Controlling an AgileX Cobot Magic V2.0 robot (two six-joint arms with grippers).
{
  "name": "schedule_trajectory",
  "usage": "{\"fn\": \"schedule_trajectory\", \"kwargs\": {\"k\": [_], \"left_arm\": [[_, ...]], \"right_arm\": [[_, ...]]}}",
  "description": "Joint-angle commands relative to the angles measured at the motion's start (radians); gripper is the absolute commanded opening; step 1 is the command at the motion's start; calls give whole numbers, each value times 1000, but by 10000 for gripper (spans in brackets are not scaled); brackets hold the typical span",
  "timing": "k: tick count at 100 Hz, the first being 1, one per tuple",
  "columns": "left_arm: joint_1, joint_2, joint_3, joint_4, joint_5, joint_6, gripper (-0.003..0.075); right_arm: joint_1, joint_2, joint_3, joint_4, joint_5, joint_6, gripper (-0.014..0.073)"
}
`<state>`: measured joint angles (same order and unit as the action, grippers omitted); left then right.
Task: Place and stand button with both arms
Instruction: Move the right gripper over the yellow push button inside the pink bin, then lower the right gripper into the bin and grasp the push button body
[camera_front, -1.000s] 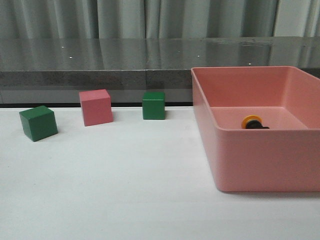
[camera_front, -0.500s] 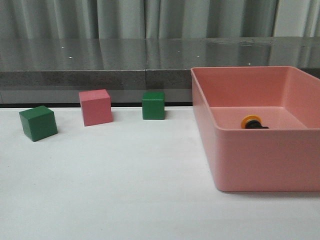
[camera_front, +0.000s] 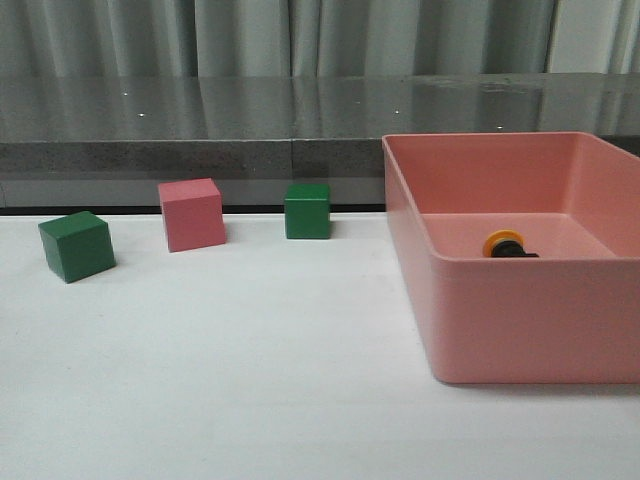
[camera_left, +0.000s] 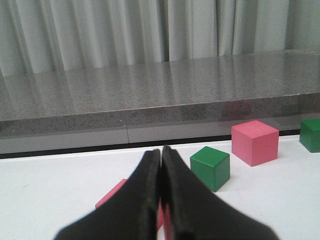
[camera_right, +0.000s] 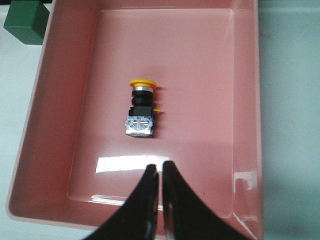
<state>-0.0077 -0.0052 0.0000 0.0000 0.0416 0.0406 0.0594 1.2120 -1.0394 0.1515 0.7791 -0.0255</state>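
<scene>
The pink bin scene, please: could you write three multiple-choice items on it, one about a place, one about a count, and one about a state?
1. Where is the button?
A. On the table beside the cubes
B. Inside the pink bin
C. In the left gripper

2. How many green cubes does the front view show?
A. One
B. Two
C. Three

3. How does the button sit?
A. Upright on its base
B. Cap down
C. On its side

Answers:
1 B: the button rests on the floor of the pink bin.
2 B: one green cube sits left of the pink cube, another green cube right of it.
3 C: cap and square base both face sideways along the floor.
</scene>
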Motion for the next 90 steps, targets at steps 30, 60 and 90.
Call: {"fn": "schedule_trajectory", "kwargs": {"k": [30,60,90], "left_arm": [[0,-32,30,-6,-73,-10,-19],[0,-32,30,-6,-73,-10,-19],[0,-32,30,-6,-73,-10,-19]], "right_arm": [[86,179,-48,20,-200,-80,651],[93,370,-48,18,-289,-80,650],[137,518,-59,18,-390,-80,650]]}}
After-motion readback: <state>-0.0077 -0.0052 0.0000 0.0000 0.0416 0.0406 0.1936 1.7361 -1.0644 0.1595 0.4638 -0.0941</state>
